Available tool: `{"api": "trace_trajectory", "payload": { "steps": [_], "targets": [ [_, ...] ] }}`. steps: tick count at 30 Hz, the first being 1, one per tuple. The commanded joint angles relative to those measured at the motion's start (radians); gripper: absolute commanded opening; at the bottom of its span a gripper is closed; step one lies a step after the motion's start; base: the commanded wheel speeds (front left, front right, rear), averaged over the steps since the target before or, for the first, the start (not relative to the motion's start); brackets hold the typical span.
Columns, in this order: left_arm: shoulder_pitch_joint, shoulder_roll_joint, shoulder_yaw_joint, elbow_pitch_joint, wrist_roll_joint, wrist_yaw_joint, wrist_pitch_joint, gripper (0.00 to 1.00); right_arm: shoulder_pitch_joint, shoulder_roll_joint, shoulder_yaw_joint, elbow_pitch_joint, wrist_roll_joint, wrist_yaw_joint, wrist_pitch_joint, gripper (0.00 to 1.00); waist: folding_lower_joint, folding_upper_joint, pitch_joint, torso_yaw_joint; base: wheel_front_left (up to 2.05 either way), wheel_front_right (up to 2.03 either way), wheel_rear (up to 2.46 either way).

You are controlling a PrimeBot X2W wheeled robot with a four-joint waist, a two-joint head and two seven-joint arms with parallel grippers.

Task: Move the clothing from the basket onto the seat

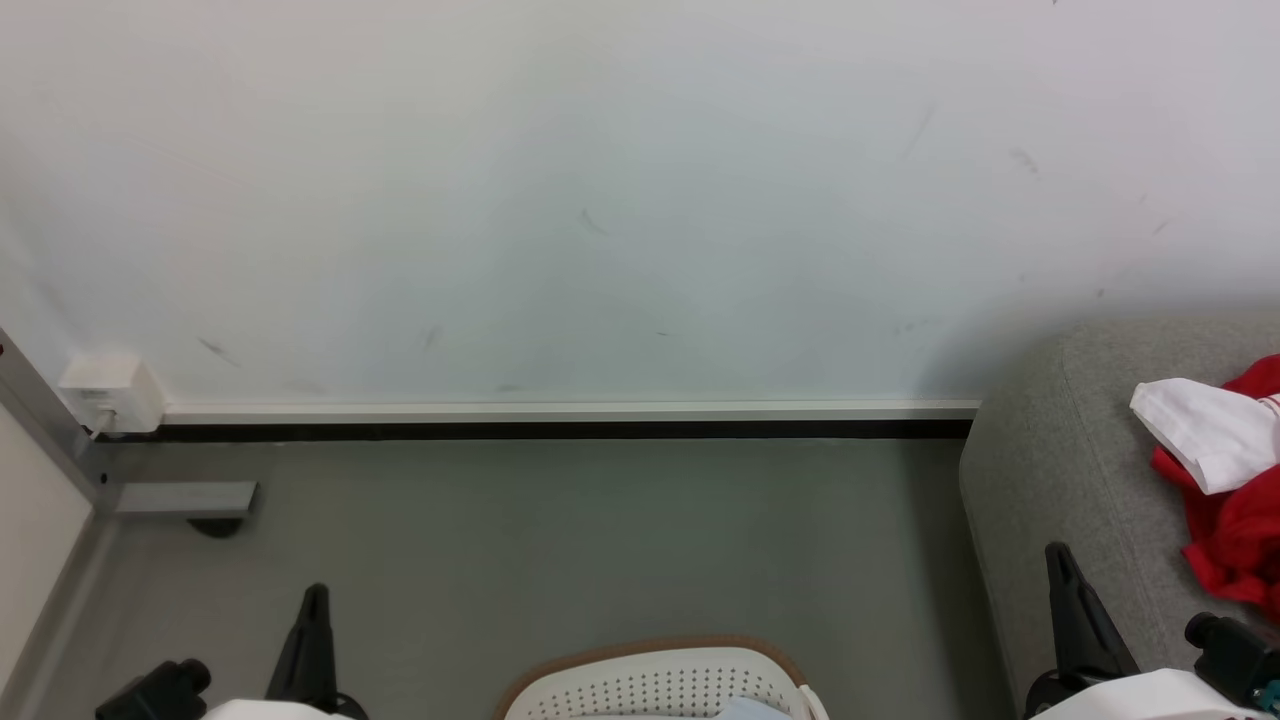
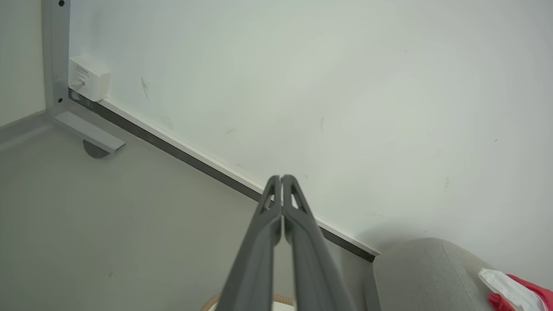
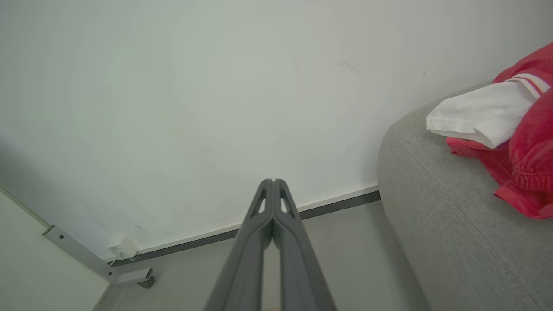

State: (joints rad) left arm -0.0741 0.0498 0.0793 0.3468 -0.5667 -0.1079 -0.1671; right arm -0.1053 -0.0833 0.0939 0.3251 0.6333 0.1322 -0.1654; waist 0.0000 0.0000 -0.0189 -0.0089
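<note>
While the clothing [image 1: 1238, 545] lies on the seat [image 1: 1050, 450], the left pincer [image 2: 281, 178] and right pincer [image 3: 273, 181] stand pressed together.

A scuffed white wall [image 1: 600, 200] meets a grey floor [image 1: 600, 540] along a pale baseboard [image 1: 560, 411], with a small white box [image 1: 110, 393] beside a grey metal post [image 1: 40, 420] at the left corner.

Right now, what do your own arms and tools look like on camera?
The left tool and right tool match: each has two long, dark grey fingers tapering to a narrow tip, with slim triangular cut-outs near the end. Behind each sits a white forearm shell and a black rounded fitting.
</note>
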Motion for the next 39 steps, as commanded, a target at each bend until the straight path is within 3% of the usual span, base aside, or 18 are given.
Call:
{"api": "trace_trajectory", "payload": {
  "steps": [1,39],
  "targets": [
    [-0.023,0.007,0.003,-0.021,-0.033,0.002,0.007,0.0,-0.023,0.0,-0.009,-0.018,0.031,0.0,0.006,0.0,0.0,0.0,0.0,0.0,0.0,0.0,0.0],
    [-0.029,0.005,0.019,-0.096,-0.52,0.02,0.138,0.0,-0.026,0.012,-0.104,-0.044,0.488,-0.001,0.136,0.0,0.0,0.0,0.006,0.003,0.0,0.0,0.0]
  ]
}}
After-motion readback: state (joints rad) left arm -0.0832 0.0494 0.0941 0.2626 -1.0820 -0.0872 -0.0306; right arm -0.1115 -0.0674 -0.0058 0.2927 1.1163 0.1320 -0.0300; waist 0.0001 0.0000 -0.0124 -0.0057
